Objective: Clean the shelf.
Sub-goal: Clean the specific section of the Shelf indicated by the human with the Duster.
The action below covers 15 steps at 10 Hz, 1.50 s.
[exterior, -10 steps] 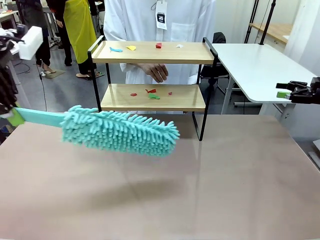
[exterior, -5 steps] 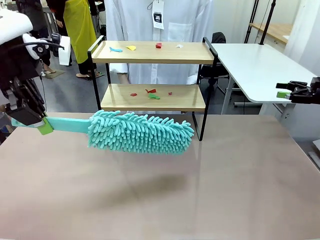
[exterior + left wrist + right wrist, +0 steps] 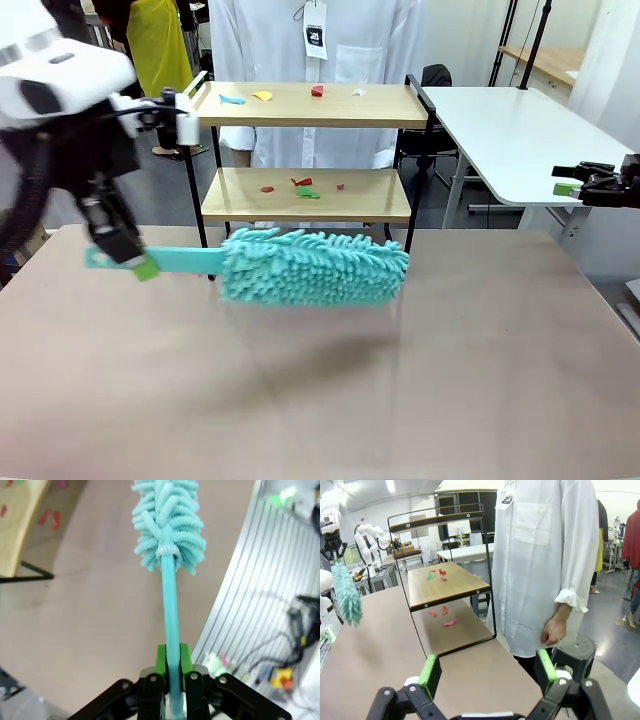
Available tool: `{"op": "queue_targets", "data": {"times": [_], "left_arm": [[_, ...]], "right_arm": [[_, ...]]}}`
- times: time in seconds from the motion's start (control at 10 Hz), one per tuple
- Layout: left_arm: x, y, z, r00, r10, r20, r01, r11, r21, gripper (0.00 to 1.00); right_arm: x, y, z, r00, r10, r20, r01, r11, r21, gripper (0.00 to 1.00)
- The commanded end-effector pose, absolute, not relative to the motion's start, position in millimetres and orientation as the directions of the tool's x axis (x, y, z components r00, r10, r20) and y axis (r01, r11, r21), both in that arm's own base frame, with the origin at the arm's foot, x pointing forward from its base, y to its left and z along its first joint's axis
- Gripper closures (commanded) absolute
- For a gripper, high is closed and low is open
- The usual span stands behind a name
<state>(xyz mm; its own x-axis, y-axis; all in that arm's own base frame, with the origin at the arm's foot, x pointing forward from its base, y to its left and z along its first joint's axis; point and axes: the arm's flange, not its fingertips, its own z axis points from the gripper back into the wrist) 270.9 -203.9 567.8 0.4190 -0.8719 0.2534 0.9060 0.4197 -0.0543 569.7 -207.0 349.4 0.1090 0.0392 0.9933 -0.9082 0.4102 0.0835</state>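
1. Front view: the shelf (image 3: 300,112) stood upright at the far edge of the counter (image 3: 320,400). Its long axis ran left to right and its open front faced the robot. Coloured scraps (image 3: 300,185) dotted both boards. The left jaws were clamped on the duster (image 3: 315,268), which lay parallel to the shelf with its head pointing to the robot's right, low before the bottom tier. My worry: the head could have snagged a black upright and shoved the light shelf.
2. Left wrist view: green pads (image 3: 160,659) pinched the thin handle, with nothing else bracing it. Drag on that fluffy head might have twisted it in the grip.
3. Right wrist view: the right jaws gaped apart, empty, well away from the shelf. The person's hand (image 3: 552,630) hung by the shelf's end, so a hard sweep could have flung scraps that way.
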Motion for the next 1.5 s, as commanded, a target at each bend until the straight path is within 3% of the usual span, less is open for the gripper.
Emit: {"op": "queue_targets", "data": {"times": [0.0, 0.7, 1.4], "left_arm": [[269.7, -228.6, 559.6, 0.512, -0.783, 0.352, 0.846, 0.531, -0.05, 0.87], [287.2, -267.0, 547.7, 0.677, -0.564, 0.473, 0.672, 0.736, -0.085, 0.87], [333.8, -326.5, 517.5, 0.751, -0.399, 0.527, 0.554, 0.814, -0.173, 0.87]], "right_arm": [[570.6, -204.6, 352.0, 0.105, 0.042, 0.994, -0.909, 0.408, 0.079, 0.0], [570.6, -204.6, 352.0, 0.105, 0.042, 0.994, -0.909, 0.408, 0.079, 0.0], [570.6, -204.6, 352.0, 0.105, 0.042, 0.994, -0.909, 0.408, 0.079, 0.0]]}}
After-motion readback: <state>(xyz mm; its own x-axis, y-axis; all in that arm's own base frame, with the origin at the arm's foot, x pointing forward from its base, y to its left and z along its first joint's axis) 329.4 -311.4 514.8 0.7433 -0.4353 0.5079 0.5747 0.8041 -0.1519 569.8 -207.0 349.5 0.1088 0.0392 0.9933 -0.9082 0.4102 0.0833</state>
